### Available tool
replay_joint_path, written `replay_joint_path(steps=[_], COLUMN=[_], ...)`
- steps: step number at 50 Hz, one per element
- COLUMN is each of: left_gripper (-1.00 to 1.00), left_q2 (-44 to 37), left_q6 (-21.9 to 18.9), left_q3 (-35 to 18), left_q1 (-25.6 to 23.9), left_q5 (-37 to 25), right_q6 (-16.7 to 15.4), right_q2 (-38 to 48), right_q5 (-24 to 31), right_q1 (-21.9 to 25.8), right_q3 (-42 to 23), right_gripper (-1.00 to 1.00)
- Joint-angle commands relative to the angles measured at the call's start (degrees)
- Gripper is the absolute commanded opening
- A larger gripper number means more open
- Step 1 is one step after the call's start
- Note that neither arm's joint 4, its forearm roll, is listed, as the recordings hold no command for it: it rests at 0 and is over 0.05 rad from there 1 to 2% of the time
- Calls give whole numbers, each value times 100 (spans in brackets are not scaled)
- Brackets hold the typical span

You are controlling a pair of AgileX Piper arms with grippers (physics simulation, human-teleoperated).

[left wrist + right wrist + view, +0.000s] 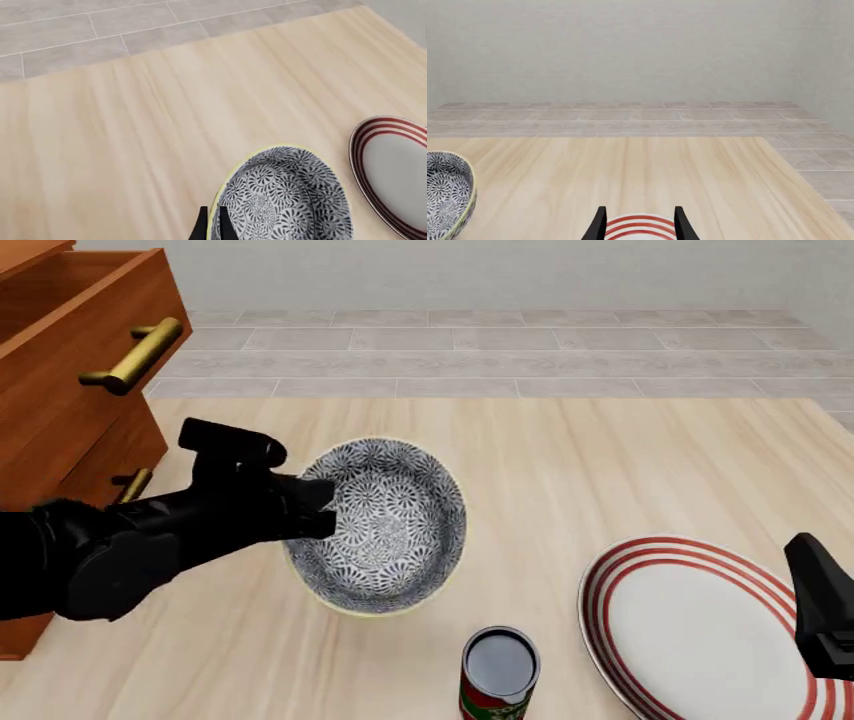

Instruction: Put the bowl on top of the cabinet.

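— So where is it with the bowl (pixel 380 525)? Is it getting anywhere?

— The left gripper (pixel 315 508) is pinching the bowl's rim, one finger inside and one outside, closed tight on the wall. The bowl is tilting, its patterned inside turning toward us, and I'd say it is coming up off the table (pixel 601 470), though I can't tell for certain whether its low edge is clear.

— And the cabinet (pixel 74 370)?

— It's standing at the left, only a short way from the bowl's present spot, with a drawer hanging open. Its top is running out of sight above, so nothing is resting there as far as I can see. The grasp is looking done; the carry up and across and the setting down are all still waiting.

— The other arm?

— The right gripper (pixel 639 222) is hovering over the red-ringed plate (pixel 701 630), fingers spread, holding nothing. A can (pixel 499 672) is standing just near the bowl, worth minding.
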State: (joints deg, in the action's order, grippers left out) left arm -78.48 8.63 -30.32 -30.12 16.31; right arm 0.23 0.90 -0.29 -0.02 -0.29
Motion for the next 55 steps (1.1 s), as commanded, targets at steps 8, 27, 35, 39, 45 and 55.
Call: replay_joint_path(steps=[8, 27, 35, 39, 45, 55], left_gripper=[-100, -100, -100, -100, -100, -100], left_q2=[782, 1492, 1699, 1836, 1955, 2191], left_q6=[-52, -345, -528, -631, -638, -791], left_q3=[-351, -956, -1097, -1175, -1306, -1555], left_q1=[262, 670, 688, 676, 671, 805], left_q5=[-632, -1316, -1466, -1549, -1691, -1868], right_q6=[0, 0, 0, -1, 0, 2], right_q2=[-1, 0, 1, 0, -2, 1], right_q5=[0, 0, 0, 0, 1, 0], right_q1=[-1, 0, 0, 1, -2, 0], right_q3=[0, 0, 0, 0, 0, 0], right_gripper=[100, 100, 100, 100, 100, 100])
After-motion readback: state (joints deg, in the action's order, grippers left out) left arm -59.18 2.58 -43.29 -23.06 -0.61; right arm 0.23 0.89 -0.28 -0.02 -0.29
